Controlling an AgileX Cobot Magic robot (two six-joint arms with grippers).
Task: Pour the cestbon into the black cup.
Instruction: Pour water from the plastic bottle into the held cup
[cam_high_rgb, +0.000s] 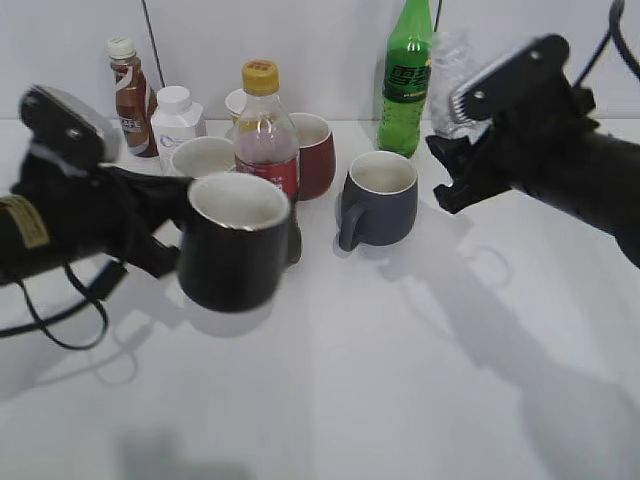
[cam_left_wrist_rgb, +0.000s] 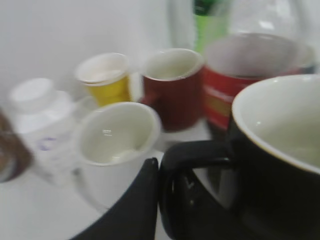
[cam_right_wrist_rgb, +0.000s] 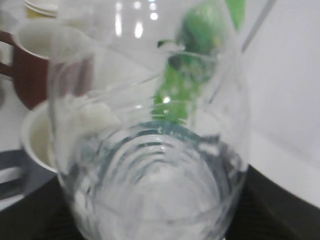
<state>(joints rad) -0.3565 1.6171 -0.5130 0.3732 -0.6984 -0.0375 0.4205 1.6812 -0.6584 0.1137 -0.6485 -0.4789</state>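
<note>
The black cup (cam_high_rgb: 232, 245), glossy with a white inside, is at the front left, upright, and its inside looks empty. My left gripper (cam_high_rgb: 165, 228) is shut on its loop handle. In the left wrist view the cup (cam_left_wrist_rgb: 280, 165) fills the right side, with the left gripper's dark finger (cam_left_wrist_rgb: 159, 200) pressed against the handle. The cestbon (cam_high_rgb: 448, 62), a clear ribbed bottle, is held tilted in my right gripper (cam_high_rgb: 455, 150), high at the back right. It fills the right wrist view (cam_right_wrist_rgb: 150, 150), where the green soda bottle shows through it and my fingers are mostly hidden.
Behind the black cup stand a red-labelled cola bottle (cam_high_rgb: 266, 130), a dark red mug (cam_high_rgb: 318, 152), a white mug (cam_high_rgb: 203, 155) and a grey-blue mug (cam_high_rgb: 382, 195). At the back are a green soda bottle (cam_high_rgb: 407, 75), a white jar (cam_high_rgb: 176, 118) and a brown drink bottle (cam_high_rgb: 127, 95).
</note>
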